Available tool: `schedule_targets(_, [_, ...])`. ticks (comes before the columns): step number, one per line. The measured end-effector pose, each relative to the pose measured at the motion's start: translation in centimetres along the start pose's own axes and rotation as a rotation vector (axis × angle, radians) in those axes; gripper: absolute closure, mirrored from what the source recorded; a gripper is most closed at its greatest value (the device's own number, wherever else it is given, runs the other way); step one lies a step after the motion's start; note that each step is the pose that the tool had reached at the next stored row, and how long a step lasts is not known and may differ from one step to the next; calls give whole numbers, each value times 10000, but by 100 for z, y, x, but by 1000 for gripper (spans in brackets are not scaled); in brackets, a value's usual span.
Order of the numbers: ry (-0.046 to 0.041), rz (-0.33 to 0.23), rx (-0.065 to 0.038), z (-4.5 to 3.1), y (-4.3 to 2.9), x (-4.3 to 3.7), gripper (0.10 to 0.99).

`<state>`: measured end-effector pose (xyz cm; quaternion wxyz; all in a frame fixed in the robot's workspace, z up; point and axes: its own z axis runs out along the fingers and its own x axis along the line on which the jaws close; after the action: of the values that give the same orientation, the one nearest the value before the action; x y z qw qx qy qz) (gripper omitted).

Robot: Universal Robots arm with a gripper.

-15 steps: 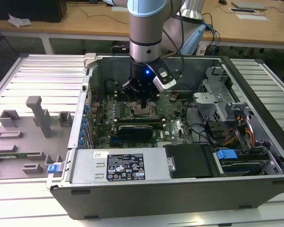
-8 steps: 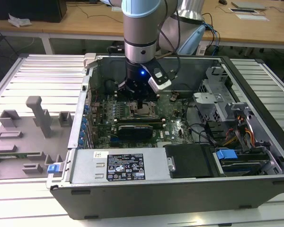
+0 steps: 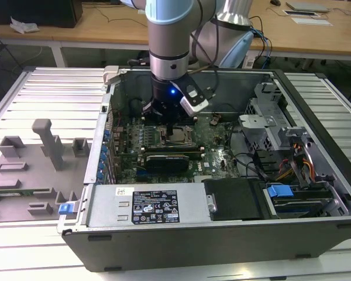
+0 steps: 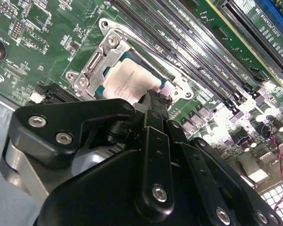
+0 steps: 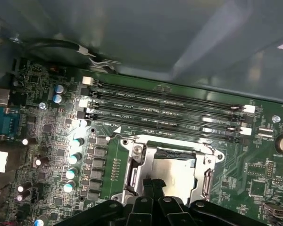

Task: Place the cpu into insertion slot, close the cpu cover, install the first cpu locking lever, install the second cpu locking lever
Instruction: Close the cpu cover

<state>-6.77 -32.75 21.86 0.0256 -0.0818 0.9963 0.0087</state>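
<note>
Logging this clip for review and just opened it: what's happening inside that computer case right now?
The arm reaches down into the open computer case, with its gripper right at the edge of the insertion slot on the green board. The cpu already sits in the slot, and the cpu cover appears to lie flat around it. Whether the locking levers are latched cannot be told.

A pale silver chip [image 4: 125,80] is seen seated in the socket [image 4: 115,56] on the green circuit board [image 4: 47,42], with the silvery metal cover [image 4: 92,63] laid flat around it. The black gripper [image 4: 153,98] is held with its closed tips at the chip's edge. Long black memory slots [image 4: 193,42] are seen just beside the socket.
</note>
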Motion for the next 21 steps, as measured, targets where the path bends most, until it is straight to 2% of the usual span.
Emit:
schedule_targets(10, [-1, 4, 0, 67, 22, 87, 980])
schedule_targets(19, [1, 9, -1, 106, 25, 104, 980])
schedule_targets(21, [-6, 12, -36, 107, 25, 104, 980])
